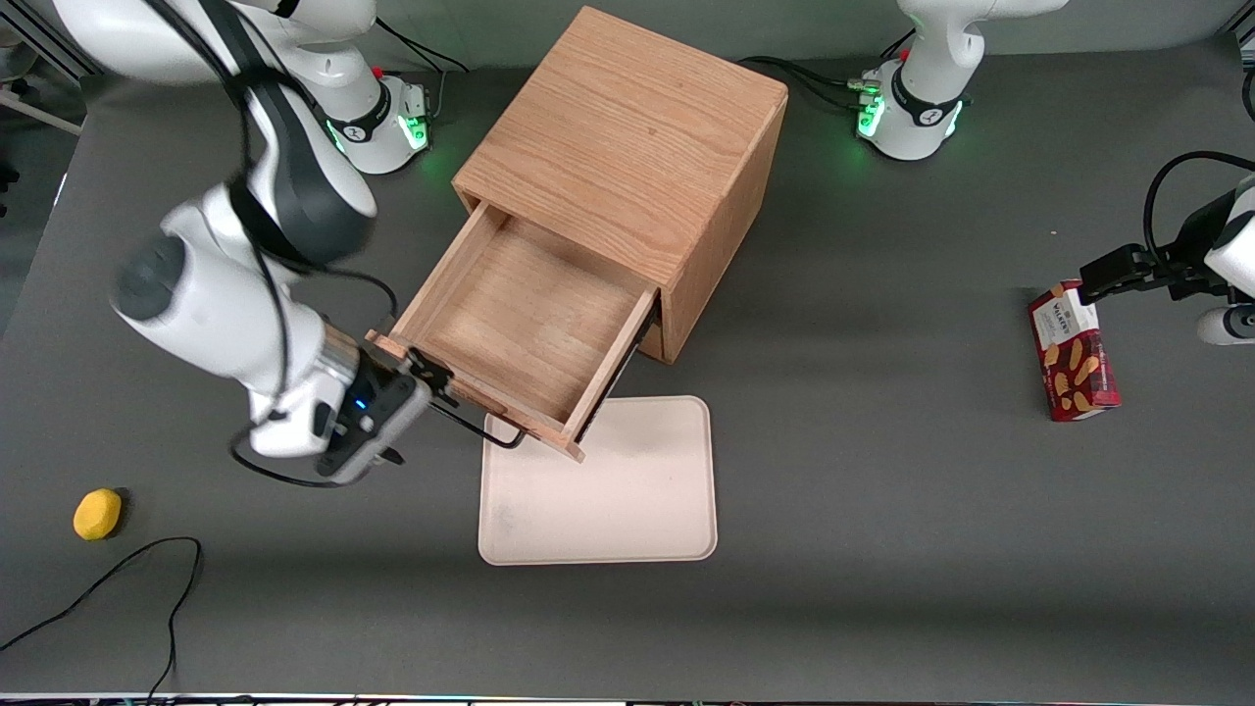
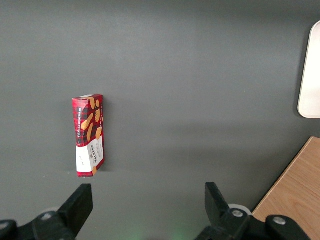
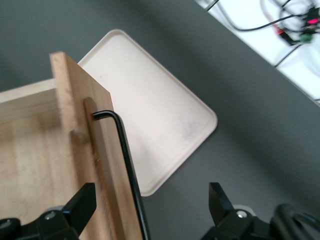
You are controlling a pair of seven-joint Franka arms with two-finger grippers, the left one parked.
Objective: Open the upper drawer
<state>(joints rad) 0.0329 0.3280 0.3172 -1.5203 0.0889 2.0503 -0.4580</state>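
While the beige tray (image 1: pixel 598 490) lies nearest the front camera on the table, the upper drawer (image 1: pixel 520 328) stands pulled out of the wooden cabinet (image 1: pixel 627 147) above the tray's edge. By its black bar handle (image 3: pixel 131 175) the gripper (image 1: pixel 417 378) hovers, fingers (image 3: pixel 80 202) spread apart, gripping nothing.

The dark grey table (image 1: pixel 882 549) carries a wooden cabinet (image 1: pixel 627 147) near its middle. Taking the cabinet as clock centre in the front view, a beige tray (image 1: pixel 627 500) lies flat at 6 o'clock, a yellow fruit (image 1: pixel 97 514) at 8 and a red biscuit box (image 1: pixel 1074 353) at 4. The gripper (image 1: pixel 431 378), fingers apart, hangs above the table at 7.
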